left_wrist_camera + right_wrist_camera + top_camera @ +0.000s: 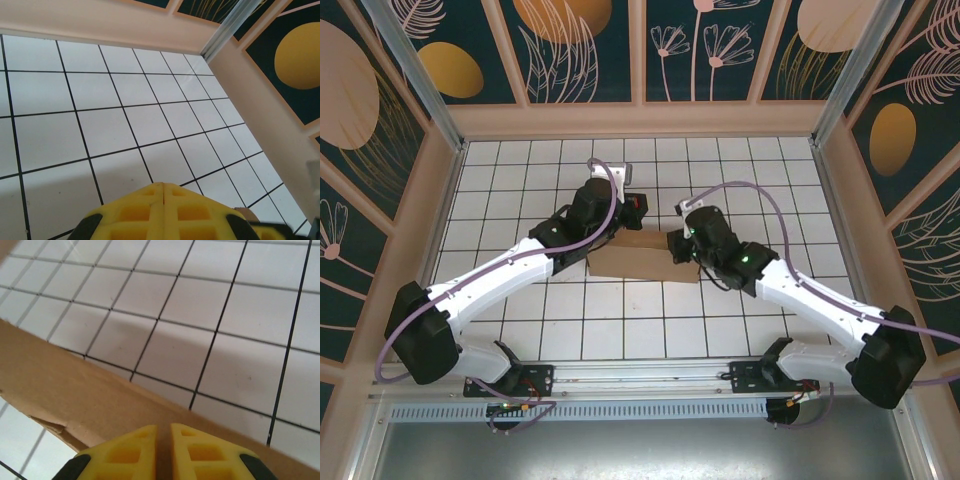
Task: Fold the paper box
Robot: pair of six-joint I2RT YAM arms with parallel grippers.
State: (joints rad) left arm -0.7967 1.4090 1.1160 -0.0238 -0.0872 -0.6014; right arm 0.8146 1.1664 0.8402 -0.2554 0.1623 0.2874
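The left fingers [132, 212] are clenched on nothing, poised over bare tiles beyond the middle of the paper box's far edge. The box lies mid-tabletop [620, 320] between both arms as a compact brown rectangle, so the sheet looks at least partly folded in. One flap [75, 385] is raised off the tiles. The right fingers [125, 455] are pinched almost together above the cardboard. Seating that flap and closing up the box seem to be what is left.
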